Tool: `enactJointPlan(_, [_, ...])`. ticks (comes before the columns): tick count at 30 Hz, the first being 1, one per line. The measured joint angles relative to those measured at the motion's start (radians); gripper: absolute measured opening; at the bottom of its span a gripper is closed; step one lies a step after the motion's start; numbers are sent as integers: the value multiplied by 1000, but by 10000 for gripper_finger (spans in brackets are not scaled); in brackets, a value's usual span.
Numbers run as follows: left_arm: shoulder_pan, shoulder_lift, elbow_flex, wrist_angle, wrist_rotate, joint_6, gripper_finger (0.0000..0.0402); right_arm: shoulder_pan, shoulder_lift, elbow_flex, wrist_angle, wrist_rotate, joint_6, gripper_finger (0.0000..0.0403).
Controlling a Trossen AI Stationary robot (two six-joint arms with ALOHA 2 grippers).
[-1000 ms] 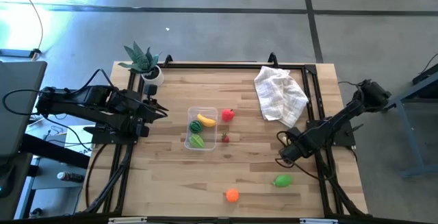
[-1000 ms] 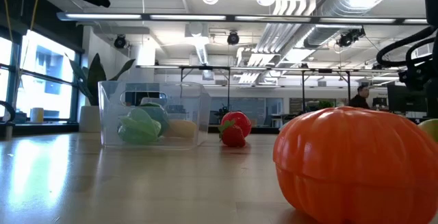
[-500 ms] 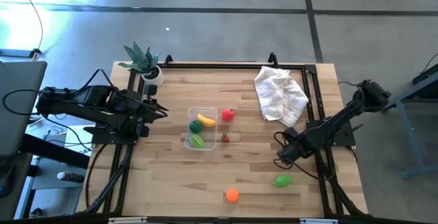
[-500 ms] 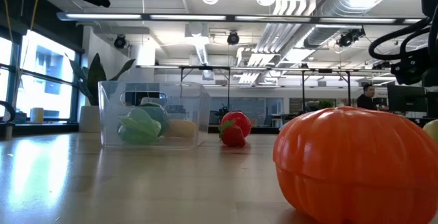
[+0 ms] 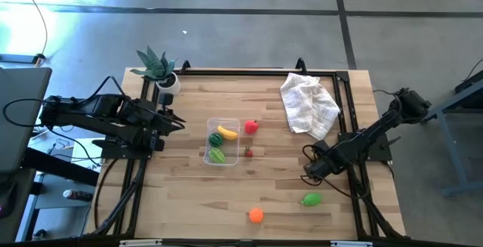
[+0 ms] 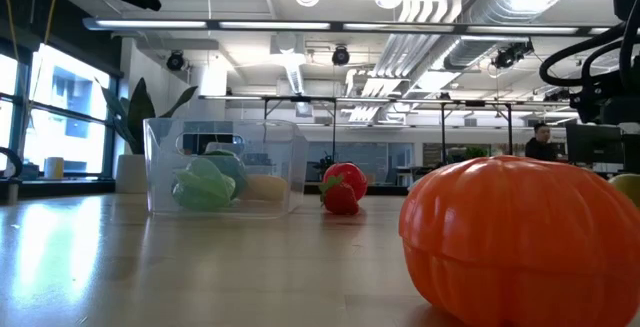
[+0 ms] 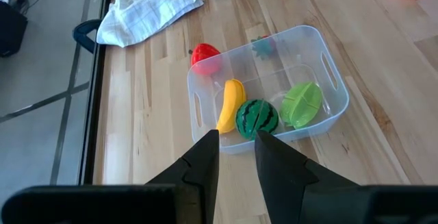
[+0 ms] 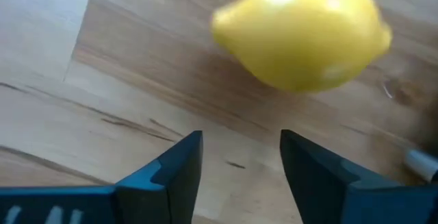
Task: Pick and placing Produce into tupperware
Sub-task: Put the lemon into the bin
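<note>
My left gripper (image 5: 172, 118) waits at the table's left edge beside the potted plant (image 5: 157, 66), its fingers (image 7: 205, 162) drawn close with only a narrow gap and nothing between them. Ahead of it, mid-table, the clear tupperware (image 5: 208, 153) lies with its long axis running from far edge to near edge; inside are the yellow banana (image 5: 228, 132), lying slantwise, the striped watermelon (image 5: 216, 139) touching it, and a light green piece (image 5: 218, 155). Just outside its right wall sit a red fruit (image 5: 251, 127) and a smaller red piece (image 5: 248, 152), partly blurred through the plastic from my left wrist. Toward the near edge lie the orange (image 5: 256, 215) pumpkin and another green piece (image 5: 311, 199). A crumpled cloth (image 5: 309, 103) rests at far right. My right gripper (image 5: 312, 169) hangs low, fingers (image 8: 164, 176) spread, with the yellow lemon (image 8: 301, 32) just beyond, long axis crosswise to them; overhead, the lemon is hidden beneath that arm.
</note>
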Motion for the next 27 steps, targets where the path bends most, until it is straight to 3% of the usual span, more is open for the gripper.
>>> enactJointPlan(8, [0, 0, 0, 0, 0, 0, 85, 0, 0, 0, -49, 34, 69, 238])
enactJointPlan(16, [0, 0, 0, 0, 0, 0, 85, -63, 0, 0, -71, 65, 112, 244])
enactJointPlan(27, [0, 0, 0, 0, 0, 0, 85, -210, 0, 0, -67, 80, -34, 244])
